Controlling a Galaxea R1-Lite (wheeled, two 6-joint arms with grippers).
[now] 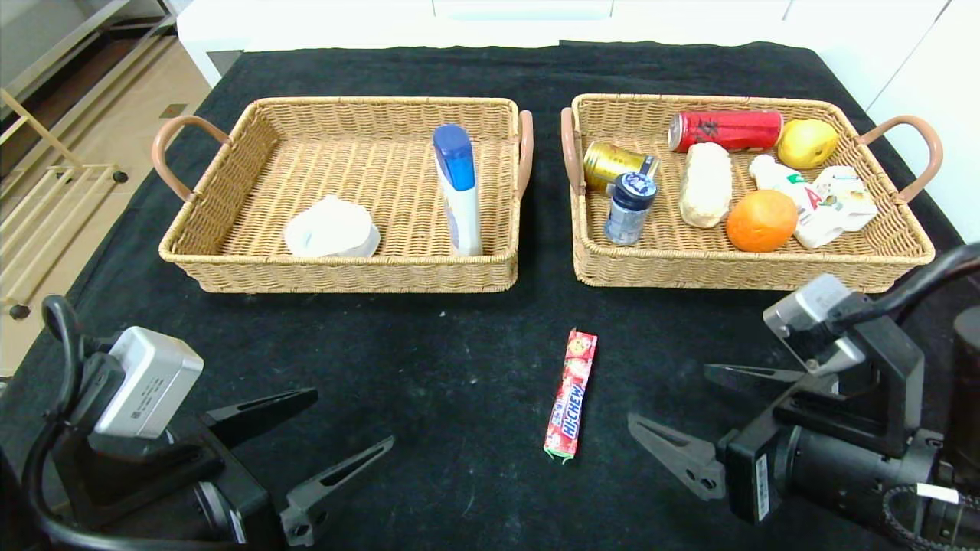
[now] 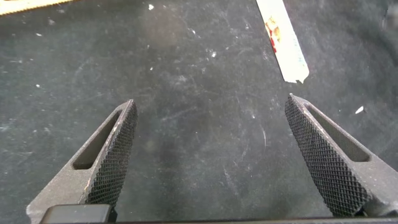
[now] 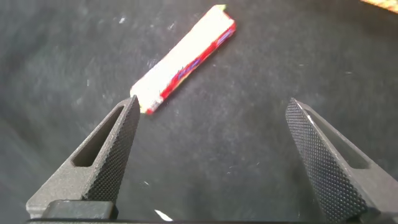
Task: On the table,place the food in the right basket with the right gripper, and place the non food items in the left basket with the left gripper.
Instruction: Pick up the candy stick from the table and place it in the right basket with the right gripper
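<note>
Black cloth covers the table (image 1: 459, 367), with pale floor and shelving off at 9 o'clock and white cabinets at 12. Two wicker baskets sit side by side toward 12: the left basket (image 1: 230, 222) holds a white wad (image 1: 331, 228) and a blue-capped tube (image 1: 458, 187); the right basket (image 1: 896, 237) holds cans, a jar, bread, an orange, a pear and a wrapped pack.

One item is left on the cloth: a candy stick (image 1: 571, 395), lying lengthwise just 6 o'clock of the gap between the baskets, well apart from both. As food, it belongs to the right gripper (image 1: 700, 417), which hovers at the candy's 3 o'clock, jaws wide and empty. The left gripper (image 1: 337, 440) sits low at the candy's 9 o'clock, jaws also wide, empty, likely idle.

Risks, as I judge them: the stick is thin and flat on soft cloth, so the fingertips could pinch fabric or skid the wrapper sideways; a grip near one end could let it droop and slip; carrying it low could clip the right basket's front wall.

Room is generous: open cloth lies all around the candy. Inside the right basket, the clearest landing spot is the back left corner behind the gold can
</note>
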